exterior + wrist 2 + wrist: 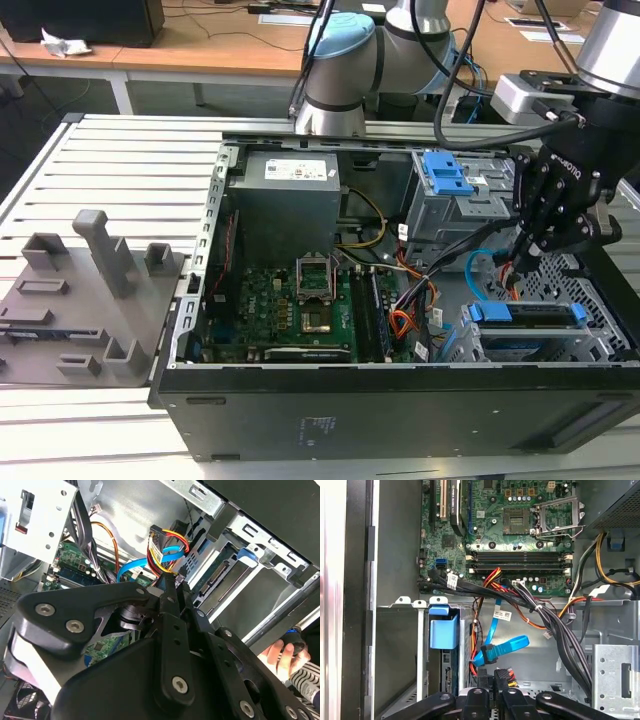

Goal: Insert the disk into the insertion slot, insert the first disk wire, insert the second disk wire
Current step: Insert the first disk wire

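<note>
Exterior view's right: the disk [528,318] sits in the insertion slot [603,312]. Claw [496,681] pinches the first disk wire [159,555]; second disk wire [507,647] hangs loose, so 2 wires remain unplugged.

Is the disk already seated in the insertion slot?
Yes: in the exterior view the disk lies inside the insertion slot, enclosed by its perforated metal walls.
</note>
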{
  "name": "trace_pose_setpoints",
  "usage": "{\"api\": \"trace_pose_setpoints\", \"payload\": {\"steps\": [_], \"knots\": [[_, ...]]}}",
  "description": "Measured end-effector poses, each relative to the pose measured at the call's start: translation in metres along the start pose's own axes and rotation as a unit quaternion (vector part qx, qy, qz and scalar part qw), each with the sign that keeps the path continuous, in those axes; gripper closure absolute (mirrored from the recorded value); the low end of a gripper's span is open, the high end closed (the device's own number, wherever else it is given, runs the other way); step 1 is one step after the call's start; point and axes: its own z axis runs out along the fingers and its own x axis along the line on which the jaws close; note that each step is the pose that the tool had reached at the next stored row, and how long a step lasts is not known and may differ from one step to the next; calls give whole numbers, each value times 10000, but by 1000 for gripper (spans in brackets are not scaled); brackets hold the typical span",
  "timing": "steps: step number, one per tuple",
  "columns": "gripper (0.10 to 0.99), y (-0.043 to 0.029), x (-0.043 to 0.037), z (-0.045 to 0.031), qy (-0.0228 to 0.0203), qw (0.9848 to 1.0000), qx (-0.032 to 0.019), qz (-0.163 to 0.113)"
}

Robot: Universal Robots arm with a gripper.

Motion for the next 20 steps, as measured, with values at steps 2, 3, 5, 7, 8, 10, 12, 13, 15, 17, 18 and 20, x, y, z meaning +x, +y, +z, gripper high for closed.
{"api": "trace_pose_setpoints", "payload": {"steps": [2, 3, 5, 7, 8, 10, 12, 13, 15, 17, 18, 20], "knots": [[918, -9, -1, 0, 1, 10000, -1, -1], [918, -40, -1, -1, 1, 10000, -4, 0], [918, -69, 46, 3, -4, 10000, -7, -1], [918, -71, 124, 12, -16, 10000, -7, -1], [918, -72, 150, 14, -24, 10000, -7, -2], [918, -73, 197, 20, -43, 10000, -8, -3], [918, -74, 250, 26, -66, 10000, -8, -4], [918, -74, 260, 27, -72, 10000, -8, -4], [918, -75, 279, 30, -87, 10000, -8, -4], [918, -75, 298, 32, -105, 9999, -9, -5], [918, -75, 305, 33, -124, 9999, -9, -6], [918, -76, 327, 35, -278, 9996, -12, -13]]}}
